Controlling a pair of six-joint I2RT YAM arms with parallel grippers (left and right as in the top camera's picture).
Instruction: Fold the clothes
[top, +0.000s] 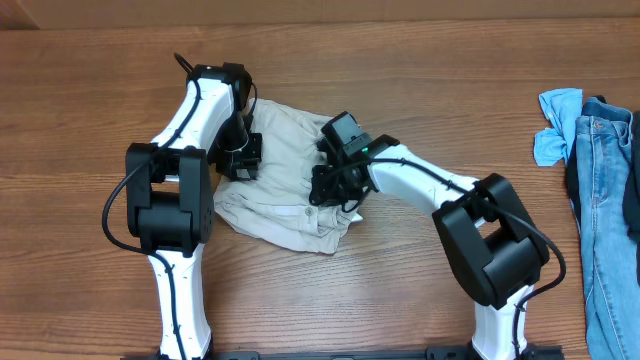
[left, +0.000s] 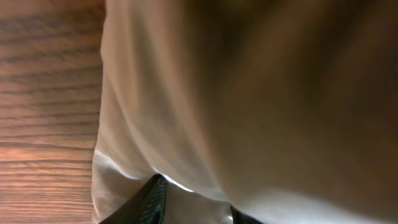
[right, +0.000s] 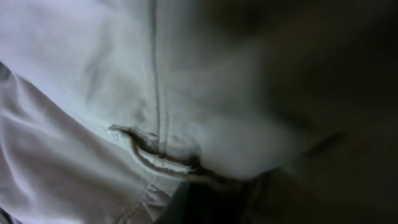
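The pale beige shorts (top: 285, 175) lie crumpled in the middle of the wooden table. My left gripper (top: 240, 160) is at their left edge. In the left wrist view the beige fabric (left: 249, 106) fills the frame and a fold of it sits between my two dark fingertips (left: 196, 208), but it is still part open. My right gripper (top: 332, 185) is down on the right side of the shorts. In the right wrist view a seam and pocket edge (right: 155, 155) drape over the dark jaws (right: 211, 199), shut on the fabric.
A blue cloth (top: 555, 125) and a pair of blue jeans (top: 610, 220) lie at the right edge of the table. Bare wood table (top: 420, 80) surrounds the shorts.
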